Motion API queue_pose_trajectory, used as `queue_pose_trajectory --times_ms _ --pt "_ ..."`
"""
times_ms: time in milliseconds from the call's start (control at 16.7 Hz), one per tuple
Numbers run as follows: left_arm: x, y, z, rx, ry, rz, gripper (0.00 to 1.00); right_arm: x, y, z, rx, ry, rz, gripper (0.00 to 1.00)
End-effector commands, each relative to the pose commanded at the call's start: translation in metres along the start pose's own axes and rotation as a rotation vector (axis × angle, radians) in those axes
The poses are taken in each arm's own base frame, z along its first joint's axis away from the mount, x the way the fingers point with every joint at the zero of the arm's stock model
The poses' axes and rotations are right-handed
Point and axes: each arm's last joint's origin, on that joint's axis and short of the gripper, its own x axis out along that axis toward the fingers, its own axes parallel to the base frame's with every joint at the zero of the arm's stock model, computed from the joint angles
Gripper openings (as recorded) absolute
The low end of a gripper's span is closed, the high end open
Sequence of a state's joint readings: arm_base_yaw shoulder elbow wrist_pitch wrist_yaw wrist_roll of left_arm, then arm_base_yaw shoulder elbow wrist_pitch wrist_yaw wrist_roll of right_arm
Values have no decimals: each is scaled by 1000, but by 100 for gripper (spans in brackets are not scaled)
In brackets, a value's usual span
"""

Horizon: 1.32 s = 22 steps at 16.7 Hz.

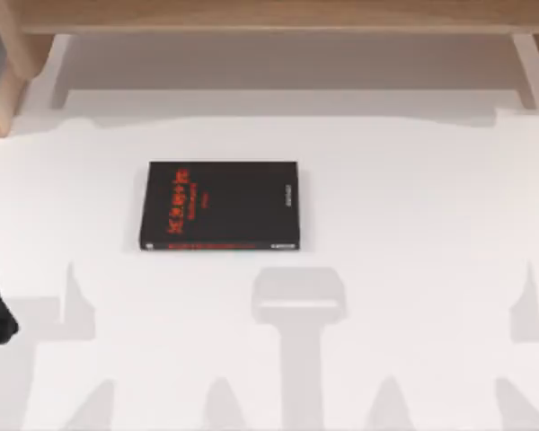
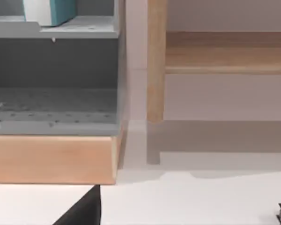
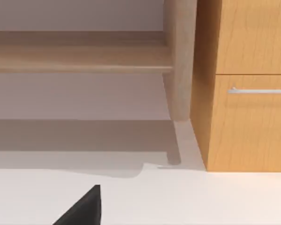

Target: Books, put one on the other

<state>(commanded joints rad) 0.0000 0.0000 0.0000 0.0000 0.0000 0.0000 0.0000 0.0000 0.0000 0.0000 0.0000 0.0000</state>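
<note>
Two books, well apart, and nothing in my grip

Two books are what I have to bring together, and they lie far from each other. Starting at the left of the desk point(image 1: 413, 197): my left arm sits parked at the left edge in the top view, a dark shape low down. My left claw point(image 2: 82, 208) shows as a dark wedge in my left wrist view; I cannot tell whether it is released or clenched, and nothing is visibly held in it. That same view looks at a grey shelf unit point(image 2: 54, 79), and the teal-blue book point(image 2: 49, 10) stands on its upper shelf, white page edge facing me, well above the desk surface.

Moving right, the black book point(image 1: 219, 206) lies flat near the middle of the desk, a little left of centre, red lettering up, nothing touching it.

Further right, my right claw point(image 3: 82, 208) is another dark wedge over bare desk, facing a wooden cabinet point(image 3: 246, 84) with a drawer handle. Again I cannot tell its state.

My worry is the shelf. Reaching for the teal-blue book, I could clip the shelf lip or the wooden frame beside it, or pinch the book so shallowly that it tips and drops. Carried over, a skewed release would leave it overhanging the black cover, or nudge that book out of place.
</note>
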Motion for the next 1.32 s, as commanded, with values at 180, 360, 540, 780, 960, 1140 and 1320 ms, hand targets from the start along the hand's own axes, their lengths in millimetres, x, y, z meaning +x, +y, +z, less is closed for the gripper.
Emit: queue_pose_trajectory --times_ms 180,360,540,780,960,1140,1320 --pt "0 0 3 0 -3 0 100 0 0 0 0 0 0 100" --pt "2 2 26 -1 -24 -3 100 0 0 0 0 0 0 100" --pt "14 6 65 -3 -43 -6 100 0 0 0 0 0 0 100" --pt "59 18 124 -4 -49 -11 100 0 0 0 0 0 0 100" --pt "118 37 154 -7 -40 -14 100 0 0 0 0 0 0 100" --pt "186 65 162 -10 -26 -16 100 0 0 0 0 0 0 100" --pt "250 99 146 -15 -10 -17 100 0 0 0 0 0 0 100"
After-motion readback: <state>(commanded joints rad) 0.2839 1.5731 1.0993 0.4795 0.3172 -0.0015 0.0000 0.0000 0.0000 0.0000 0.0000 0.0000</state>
